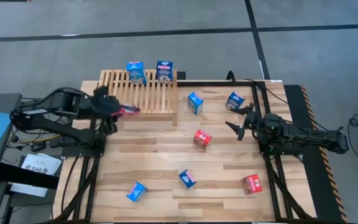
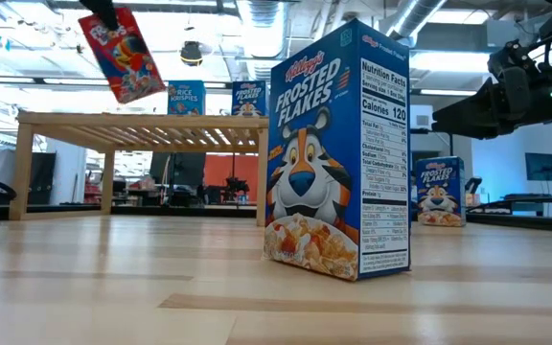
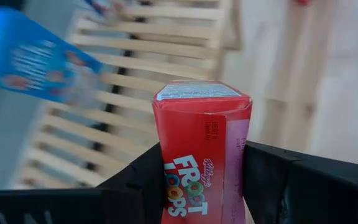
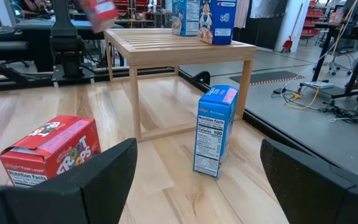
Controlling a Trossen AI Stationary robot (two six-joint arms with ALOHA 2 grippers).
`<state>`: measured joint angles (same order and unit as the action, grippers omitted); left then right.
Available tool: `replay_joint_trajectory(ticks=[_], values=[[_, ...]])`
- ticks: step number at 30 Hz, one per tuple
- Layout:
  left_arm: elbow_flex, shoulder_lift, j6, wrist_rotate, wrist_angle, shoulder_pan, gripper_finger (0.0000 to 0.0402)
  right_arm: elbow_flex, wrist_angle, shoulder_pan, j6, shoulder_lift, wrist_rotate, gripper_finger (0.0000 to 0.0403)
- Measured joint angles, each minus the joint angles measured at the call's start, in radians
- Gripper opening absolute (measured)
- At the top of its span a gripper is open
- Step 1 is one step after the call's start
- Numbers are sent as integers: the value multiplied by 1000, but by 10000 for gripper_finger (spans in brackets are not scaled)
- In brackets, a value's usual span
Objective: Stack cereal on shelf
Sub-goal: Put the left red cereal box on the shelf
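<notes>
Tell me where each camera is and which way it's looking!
High view: above the table, looking straight down; shows both dark arms, the light-wood slatted shelf and scattered boxes.
Low view: at tabletop height, looking level across at a big blue Frosted Flakes box; the left arm's tip shows at the top.
Left wrist view: on the left arm, facing the shelf; the left gripper clamps a red Froot Loops box.
Right wrist view: on the right arm, facing the shelf; the right gripper is open.
Shared: all show the shelf and the held red box.

Red Froot Loops box (image 3: 201,149) between gripper (image 3: 202,186) fingers, above shelf (image 3: 135,81).
</notes>
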<state>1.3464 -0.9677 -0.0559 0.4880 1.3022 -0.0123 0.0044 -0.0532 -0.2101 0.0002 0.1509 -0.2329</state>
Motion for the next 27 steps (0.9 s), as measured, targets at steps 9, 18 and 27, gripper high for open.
replay_joint_trajectory(ticks=[9, 18, 27], values=[[123, 0, 346, 167, -10, 170, 151, 0, 0, 0, 0, 0, 0, 364], [230, -92, 537, 203, 39, 413, 151, 0, 0, 0, 0, 0, 0, 364], [373, -290, 710, 60, 208, 639, 151, 0, 0, 0, 0, 0, 0, 364]])
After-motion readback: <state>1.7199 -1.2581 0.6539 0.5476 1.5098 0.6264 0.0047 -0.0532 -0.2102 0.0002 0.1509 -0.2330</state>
